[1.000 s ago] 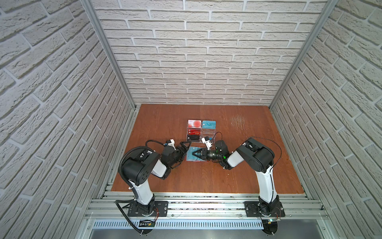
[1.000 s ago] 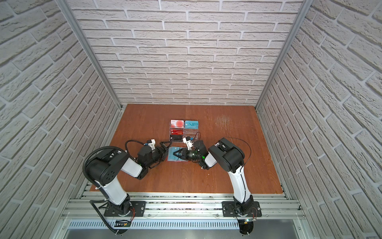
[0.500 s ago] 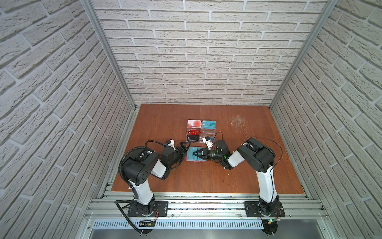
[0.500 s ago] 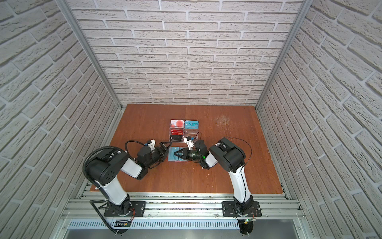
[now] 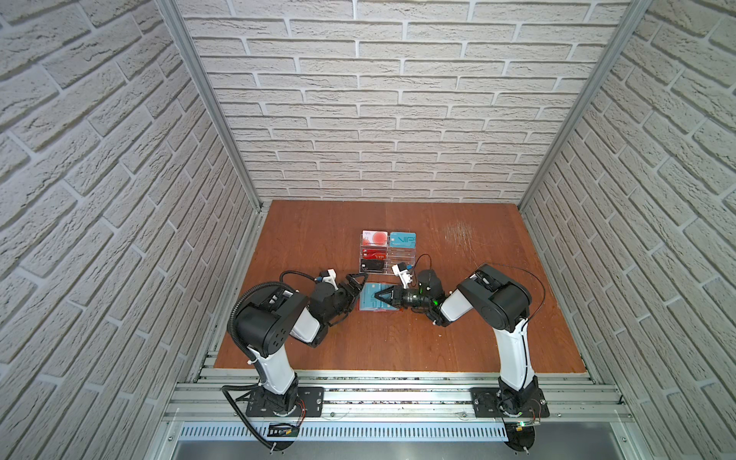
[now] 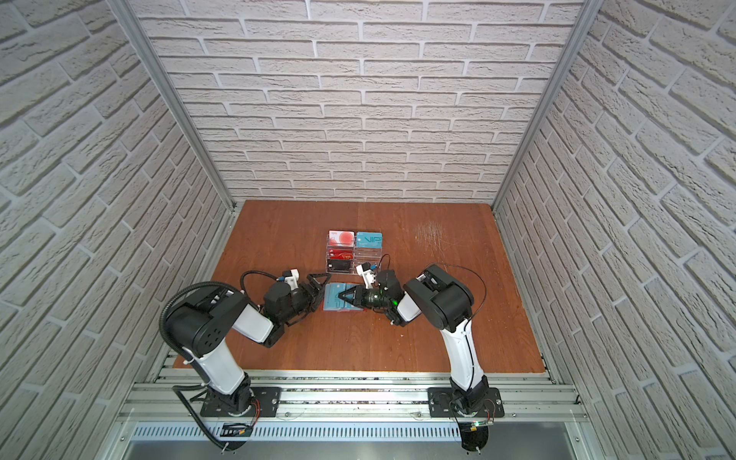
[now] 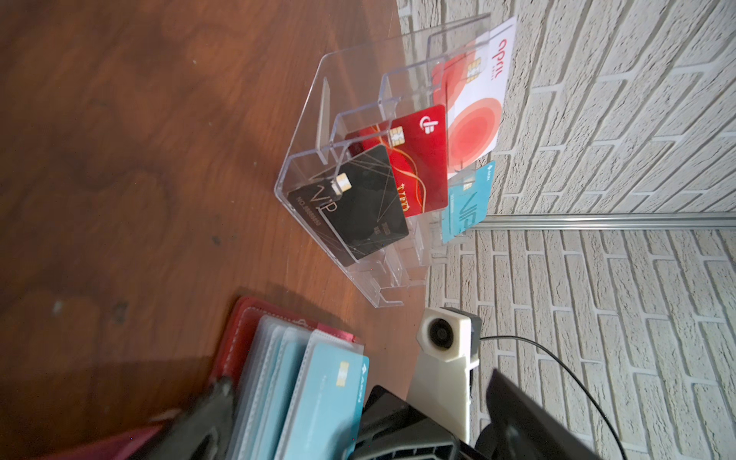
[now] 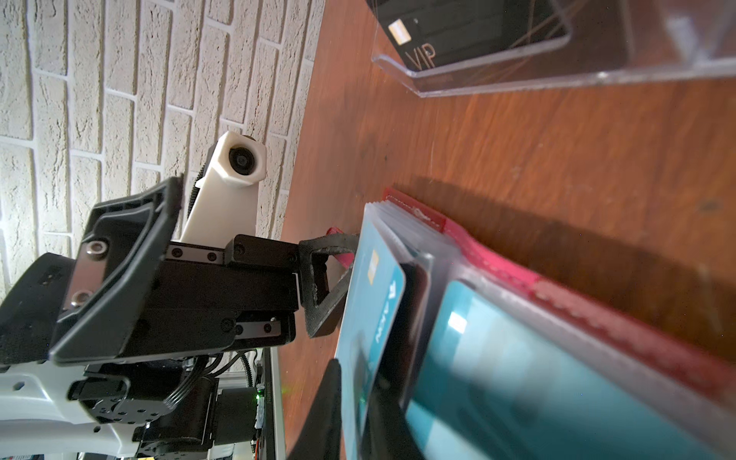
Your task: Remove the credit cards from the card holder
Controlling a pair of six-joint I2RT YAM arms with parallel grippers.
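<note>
The left claw (image 5: pixel 358 290) is spread wide and released. One finger (image 8: pixel 326 242) touches the red edge of the card holder (image 5: pixel 368 307), which lies open on the wooden table (image 5: pixel 398 346) just ahead of this claw, between the two claws, with its clear sleeve pages fanned up. From the opposite side, the right claw (image 5: pixel 376 296) is over the holder, clenched on the edge of a teal card (image 8: pixel 370 314). Whether that card is fully clear of its sleeve cannot be told. Beyond both claws stands a clear acrylic stand (image 7: pixel 314 119) holding more cards.
</note>
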